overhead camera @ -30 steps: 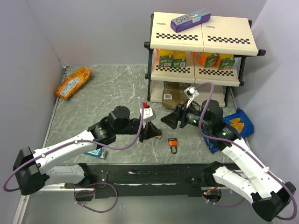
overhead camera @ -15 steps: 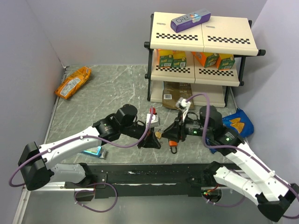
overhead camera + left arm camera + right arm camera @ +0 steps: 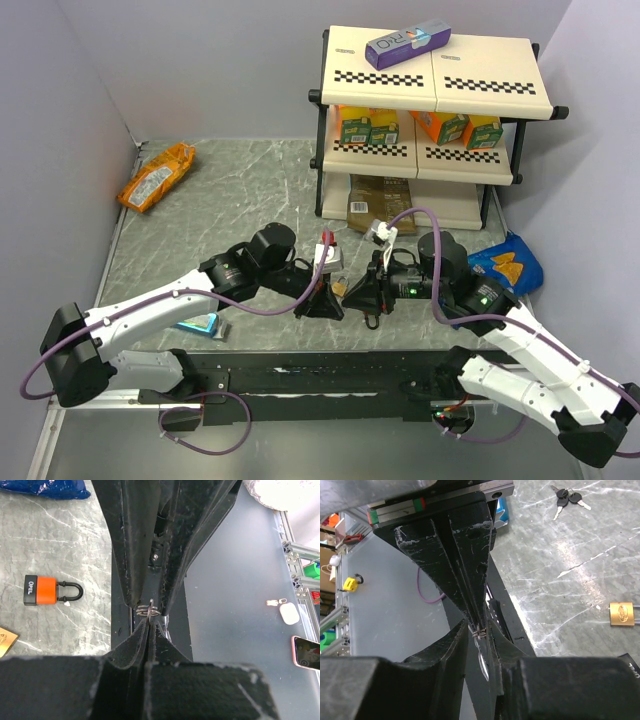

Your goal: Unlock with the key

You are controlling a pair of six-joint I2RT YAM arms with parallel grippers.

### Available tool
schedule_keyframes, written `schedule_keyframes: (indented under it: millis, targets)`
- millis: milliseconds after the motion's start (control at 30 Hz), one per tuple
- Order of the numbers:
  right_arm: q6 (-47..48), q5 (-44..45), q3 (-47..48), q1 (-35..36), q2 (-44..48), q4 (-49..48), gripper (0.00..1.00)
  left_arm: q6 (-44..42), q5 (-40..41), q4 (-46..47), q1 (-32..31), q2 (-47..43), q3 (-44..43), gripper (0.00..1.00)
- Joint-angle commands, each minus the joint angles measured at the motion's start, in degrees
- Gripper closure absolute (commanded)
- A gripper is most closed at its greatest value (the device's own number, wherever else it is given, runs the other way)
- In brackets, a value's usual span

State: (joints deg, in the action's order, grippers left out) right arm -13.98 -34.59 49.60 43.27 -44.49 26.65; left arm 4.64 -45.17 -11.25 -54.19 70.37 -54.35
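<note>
Both grippers meet nose to nose at the near middle of the table. The left gripper has its jaws pressed together on a small metal ring. The right gripper has its jaws narrowed around the same ring, but I can't tell if they're actually pinching it. The key lies on the table, well off to the left.

Black plastic key, glossy brass padlock

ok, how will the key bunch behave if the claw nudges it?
The key bunch likely slides easily: it looks small and lies flat on the smooth table. Probably floppy too: its blades splay apart. Thin blades may slip a pinch.
</note>
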Motion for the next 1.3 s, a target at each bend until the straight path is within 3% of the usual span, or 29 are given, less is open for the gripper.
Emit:
schedule_keyframes:
  millis: [0,333,1033,1133,1267]
  targets:
    - [0.0,-0.39,0.58,0.59,0.46,-0.2,0.74,-1.22,-0.62,0.96,-0.04,0.47,-2.25,0.99]
    - [0.0,-0.39,0.23,1.03,0.46,0.06,0.79,-0.78,-0.62,1.14,-0.03,0.82,-2.25,0.99]
    - [0.18,2.86,-1.26,2.26,0.11,0.94,0.78,-0.34,-0.1,1.49,0.14,0.38,-2.26,0.99]
    - [0.27,3.21,-1.61,2.52,0.1,0.94,0.8,-0.08,0.17,1.84,0.14,0.21,-2.08,0.99]
    - [0.09,3.04,-2.23,2.61,0.19,-0.02,0.95,0.1,0.34,2.1,0.23,0.21,-1.99,0.99]
